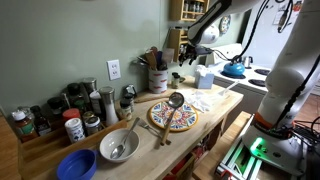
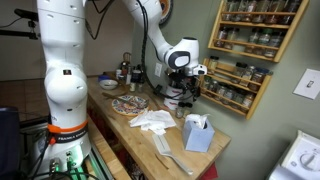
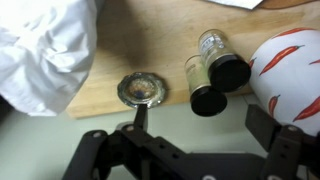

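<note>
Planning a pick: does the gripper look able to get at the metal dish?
Likely yes: the gripper, jaws open, hangs above the metal dish, which lies bare between cloth and jars.

Kitchen: wooden counter (image 1: 225, 100), wall spice rack (image 2: 255, 45), spice jars (image 3: 205, 85), utensil crock (image 1: 157, 78).
</note>
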Tool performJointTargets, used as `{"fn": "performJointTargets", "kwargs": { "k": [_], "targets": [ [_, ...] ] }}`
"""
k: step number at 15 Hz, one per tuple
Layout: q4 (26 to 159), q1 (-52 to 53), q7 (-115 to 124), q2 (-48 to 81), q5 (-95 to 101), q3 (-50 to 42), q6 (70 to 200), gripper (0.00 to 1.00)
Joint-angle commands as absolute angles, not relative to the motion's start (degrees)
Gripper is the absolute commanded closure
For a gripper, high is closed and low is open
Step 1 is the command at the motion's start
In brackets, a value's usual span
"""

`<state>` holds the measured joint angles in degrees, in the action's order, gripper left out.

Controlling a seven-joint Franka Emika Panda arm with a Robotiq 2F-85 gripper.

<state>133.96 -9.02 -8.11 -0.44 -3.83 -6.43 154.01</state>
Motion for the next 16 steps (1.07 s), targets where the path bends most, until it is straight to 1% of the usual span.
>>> {"fn": "performJointTargets", "kwargs": {
  "k": [1, 5, 9, 12, 16],
  "targets": [
    [136.7, -9.88, -5.84, -10.01, 1.38, -8.29, 148.43, 0.0],
    [135.19, -11.91, 0.21, -17.19, 5.79, -8.28, 142.03, 0.0],
    [132.54, -14.13, 9.24, -22.26, 5.86, -7.36, 137.41, 0.0],
    [130.67, -16.6, 18.2, -24.47, 6.83, -5.56, 138.15, 0.0],
    [127.72, -21.86, 32.01, -25.77, 13.33, -0.74, 141.14, 0.0]
  ]
}}
